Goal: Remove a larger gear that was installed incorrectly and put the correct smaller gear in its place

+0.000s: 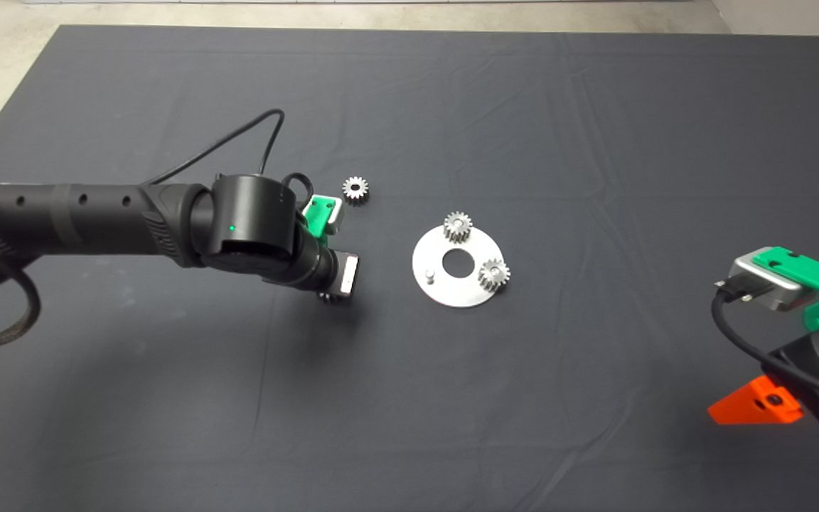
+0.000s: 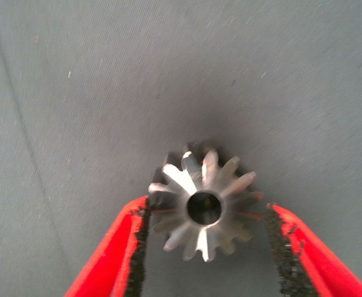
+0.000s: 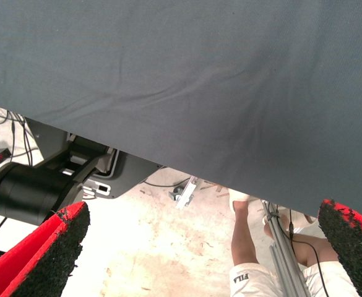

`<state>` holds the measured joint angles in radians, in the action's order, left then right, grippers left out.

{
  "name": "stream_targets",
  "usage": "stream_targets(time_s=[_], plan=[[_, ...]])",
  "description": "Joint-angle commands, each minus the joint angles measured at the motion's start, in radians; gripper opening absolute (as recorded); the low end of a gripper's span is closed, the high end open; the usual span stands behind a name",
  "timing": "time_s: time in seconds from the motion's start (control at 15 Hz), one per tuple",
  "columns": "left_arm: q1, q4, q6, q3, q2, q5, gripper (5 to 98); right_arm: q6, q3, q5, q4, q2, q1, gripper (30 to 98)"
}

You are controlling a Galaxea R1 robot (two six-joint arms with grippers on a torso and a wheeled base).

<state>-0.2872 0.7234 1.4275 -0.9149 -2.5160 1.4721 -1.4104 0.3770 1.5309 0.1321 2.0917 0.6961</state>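
The larger gear (image 2: 196,179), shiny with long pointed teeth and a dark bore, sits between the red fingers of my left gripper (image 2: 208,205), low over the mat. Both pads rest against its teeth. From above, that arm covers it, and only a sliver of the larger gear (image 1: 329,296) peeks out left of the round metal plate (image 1: 452,293). A loose smaller gear (image 1: 355,188) lies on the mat beyond the left gripper. Two similar small gears (image 1: 458,226) (image 1: 493,273) sit on the plate, and a bare peg (image 1: 429,274) stands on its left side. My right gripper (image 3: 199,247) waits open at the mat's right edge.
The plate has a round centre hole (image 1: 458,263). The right wrist view looks past the mat's edge to the floor, where a black robot base (image 3: 38,192) and a person's leg (image 3: 245,241) show. A cable loops over the left arm (image 1: 97,213).
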Motion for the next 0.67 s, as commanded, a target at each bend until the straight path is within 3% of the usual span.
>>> stream_targets(time_s=[0.0,0.13,0.27,0.6], plan=[[-0.017,0.013,0.0,0.009,0.006,0.003,47.7,0.004,-0.003,0.118,0.034,-0.002,0.02,97.6],[-0.027,0.01,0.005,0.015,-0.001,0.002,48.5,0.004,-0.003,0.118,0.034,-0.002,0.02,97.6],[-0.072,0.011,0.021,0.0,-0.004,0.004,53.2,0.004,-0.003,0.118,0.034,0.0,0.02,97.6],[-0.092,0.011,0.0,-0.201,-0.114,0.004,58.6,0.004,-0.003,0.118,0.034,0.003,0.02,97.6]])
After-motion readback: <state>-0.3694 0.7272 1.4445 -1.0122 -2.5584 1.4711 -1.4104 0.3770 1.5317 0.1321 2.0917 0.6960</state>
